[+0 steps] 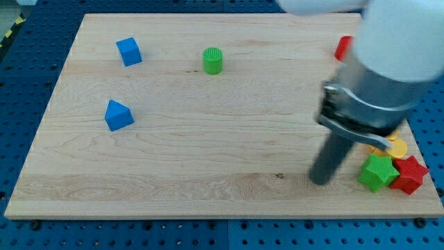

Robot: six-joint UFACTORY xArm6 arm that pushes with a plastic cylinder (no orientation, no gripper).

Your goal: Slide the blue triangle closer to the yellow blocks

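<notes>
The blue triangle (118, 115) lies at the view's left on the wooden board (208, 173). A yellow block (394, 146) shows only partly at the view's right, mostly hidden behind the arm; its shape cannot be made out. My tip (320, 181) rests on the board at the lower right, far to the right of the blue triangle and just left of the green star. The arm's body hides part of the right side of the board.
A blue cube (129, 51) sits at the upper left. A green cylinder (213, 60) stands at the top middle. A red block (343, 48) peeks out beside the arm at the upper right. A green star (378, 171) and a red star (409, 174) lie at the lower right corner.
</notes>
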